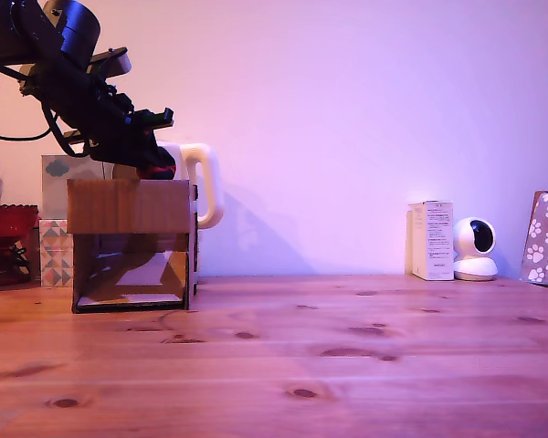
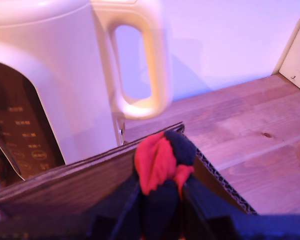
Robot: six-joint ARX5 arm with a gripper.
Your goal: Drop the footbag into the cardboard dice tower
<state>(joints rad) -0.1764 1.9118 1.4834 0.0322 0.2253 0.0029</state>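
Pincer: my gripper [image 1: 149, 161] is clenched around the footbag [image 2: 162, 162], fingers squeezing its red and black panels.
Footbag position: right over the top edge of the cardboard dice tower [image 1: 130, 205], toward the exterior view's right side of it.
Behind: cream kettle [image 2: 65, 75] stands just past the tower's back wall.
Done: bag picked up and carried to the tower's mouth, I reckon.
Left: letting go. The ball isn't inside yet, and the pale ramp [image 1: 146, 272] in the lower opening shows nothing on it.
Watch: it sits near the rim, so a drop could clip the cardboard edge.
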